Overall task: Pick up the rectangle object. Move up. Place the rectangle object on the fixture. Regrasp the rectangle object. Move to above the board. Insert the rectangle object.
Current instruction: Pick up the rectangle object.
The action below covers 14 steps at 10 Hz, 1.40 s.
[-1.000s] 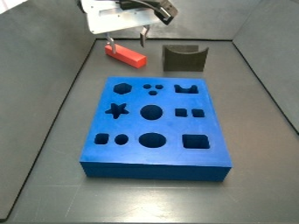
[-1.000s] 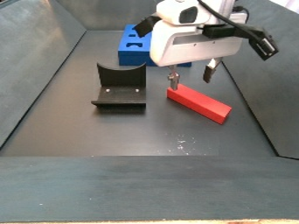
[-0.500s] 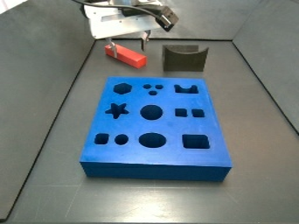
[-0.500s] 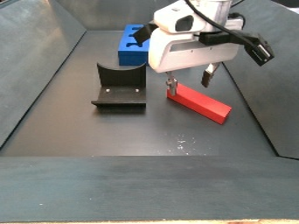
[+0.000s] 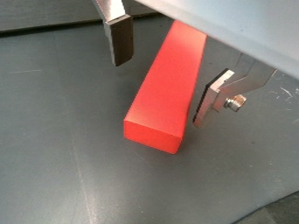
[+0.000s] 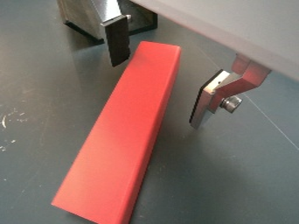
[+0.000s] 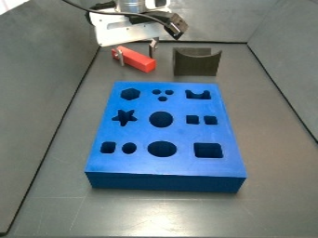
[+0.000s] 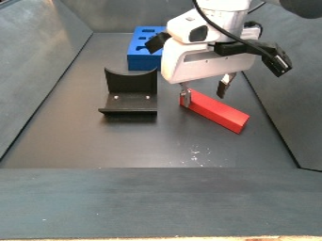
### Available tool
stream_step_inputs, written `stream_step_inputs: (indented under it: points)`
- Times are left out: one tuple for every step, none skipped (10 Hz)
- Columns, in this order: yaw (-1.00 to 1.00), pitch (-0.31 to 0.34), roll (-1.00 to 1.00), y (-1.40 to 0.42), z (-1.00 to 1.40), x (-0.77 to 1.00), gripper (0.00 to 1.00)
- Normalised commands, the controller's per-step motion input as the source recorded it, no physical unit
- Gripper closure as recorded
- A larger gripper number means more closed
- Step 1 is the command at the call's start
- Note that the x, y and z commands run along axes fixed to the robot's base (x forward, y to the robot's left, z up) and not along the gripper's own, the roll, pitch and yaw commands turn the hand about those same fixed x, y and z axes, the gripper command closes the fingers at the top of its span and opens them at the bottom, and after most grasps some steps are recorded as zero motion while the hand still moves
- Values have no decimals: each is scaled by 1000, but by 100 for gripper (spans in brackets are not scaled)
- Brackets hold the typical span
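The rectangle object (image 7: 136, 61) is a red-orange bar lying flat on the dark floor, between the fixture (image 7: 195, 61) and the left wall in that side view. My gripper (image 7: 134, 46) stands low over it, open, with one finger on each long side of the rectangle object (image 5: 166, 87). In both wrist views a gap shows between each pad and the bar, and my gripper (image 6: 163, 70) sits near one end of the rectangle object (image 6: 121, 136). The blue board (image 7: 165, 130) lies nearer the camera. In a side view my gripper (image 8: 205, 91) straddles the rectangle object (image 8: 219, 113) beside the fixture (image 8: 130, 94).
The blue board (image 8: 142, 47) shows partly behind the arm in a side view. Grey walls close in the floor on the left, right and back. A corner of the fixture (image 6: 84, 19) shows just past one finger.
My gripper has come down over the red bar, its fingers now lower on both sides of it. The bar, fixture and board have not moved.
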Motion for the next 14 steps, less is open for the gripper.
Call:
stream_step_inputs:
  points:
    - [0, -483, 0, 9, -743, 0, 0]
    - [0, -440, 0, 11, -786, 9, 0]
    - [0, -343, 0, 26, -863, 49, 0]
    - [0, -254, -29, 29, -920, 69, 0]
    - [0, -263, -14, 0, -854, 63, 0]
    - [0, -40, -23, 0, -189, 0, 0]
    - [0, 0, 0, 0, 0, 0, 100]
    - [0, 0, 0, 0, 0, 0, 100]
    - [0, 0, 0, 0, 0, 0, 100]
    - [0, 0, 0, 0, 0, 0, 100]
    - [0, 0, 0, 0, 0, 0, 100]
    - [0, 0, 0, 0, 0, 0, 100]
    - [0, 0, 0, 0, 0, 0, 100]
    - [0, 0, 0, 0, 0, 0, 100]
